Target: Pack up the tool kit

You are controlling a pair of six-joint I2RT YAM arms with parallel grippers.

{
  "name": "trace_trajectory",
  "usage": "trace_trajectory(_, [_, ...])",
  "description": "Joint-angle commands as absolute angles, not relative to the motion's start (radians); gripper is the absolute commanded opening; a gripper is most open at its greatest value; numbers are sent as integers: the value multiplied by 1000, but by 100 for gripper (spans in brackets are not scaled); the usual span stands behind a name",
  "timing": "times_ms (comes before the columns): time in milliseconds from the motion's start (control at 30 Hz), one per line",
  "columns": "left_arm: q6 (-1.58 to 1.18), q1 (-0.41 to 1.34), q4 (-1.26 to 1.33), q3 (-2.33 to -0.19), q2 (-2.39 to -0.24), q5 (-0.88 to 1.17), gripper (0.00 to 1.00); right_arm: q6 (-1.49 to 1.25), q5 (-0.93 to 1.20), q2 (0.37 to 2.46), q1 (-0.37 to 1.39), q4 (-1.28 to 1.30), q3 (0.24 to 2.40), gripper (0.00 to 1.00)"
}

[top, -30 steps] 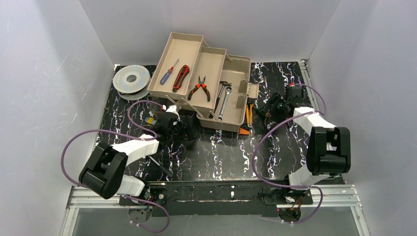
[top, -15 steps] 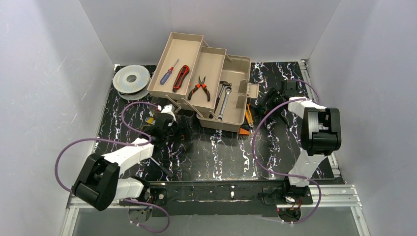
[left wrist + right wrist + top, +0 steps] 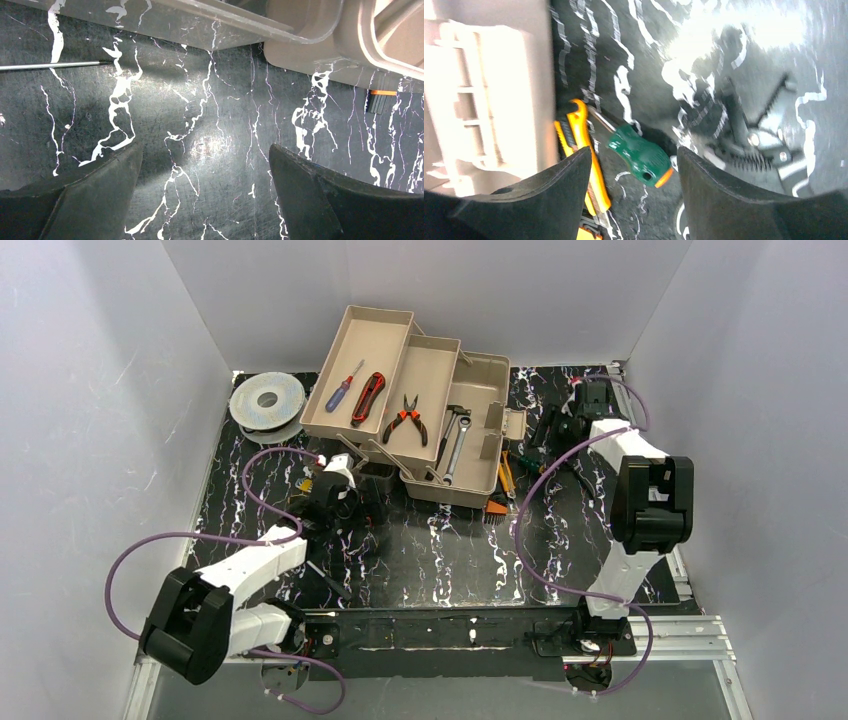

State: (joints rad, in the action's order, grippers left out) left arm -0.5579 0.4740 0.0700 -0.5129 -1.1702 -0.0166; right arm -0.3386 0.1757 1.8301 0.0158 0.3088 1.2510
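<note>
Black marbled tabletop (image 3: 440, 550). Tan toolbox (image 3: 455, 492) sits at the back centre, opened, with two trays (image 3: 375, 340) stepped out to its left. Grey spool (image 3: 266, 400) lies left of the trays, apart from them. Left claw (image 3: 205, 160) is spread wide with nothing in it, low over bare tabletop just in front of the toolbox. Right claw (image 3: 634, 165) is parted and holds nothing, over the tools lying beside the toolbox's right wall: an orange-handled tool (image 3: 581, 145), a green screwdriver (image 3: 639, 155), and a dark toothed tool (image 3: 744, 135), too blurred to name. Trays hold a small screwdriver (image 3: 343, 387), a red-black tool (image 3: 368, 398) and orange pliers (image 3: 405, 418). A wrench and a hammer lie in the toolbox base.
</note>
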Motion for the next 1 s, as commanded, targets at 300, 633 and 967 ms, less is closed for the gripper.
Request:
trace_trajectory(300, [-506,469,14,-510,-1085,-14,98,-109,311,2006,65,563,1510,72])
trace_trajectory(633, [-512,470,27,-499,-1065,0,98,-110,28,2032,153,698,1526,48])
trace_trajectory(967, [-530,471,33,-477,-1033,28,98,-358,-250,1588,165,358,1237,1])
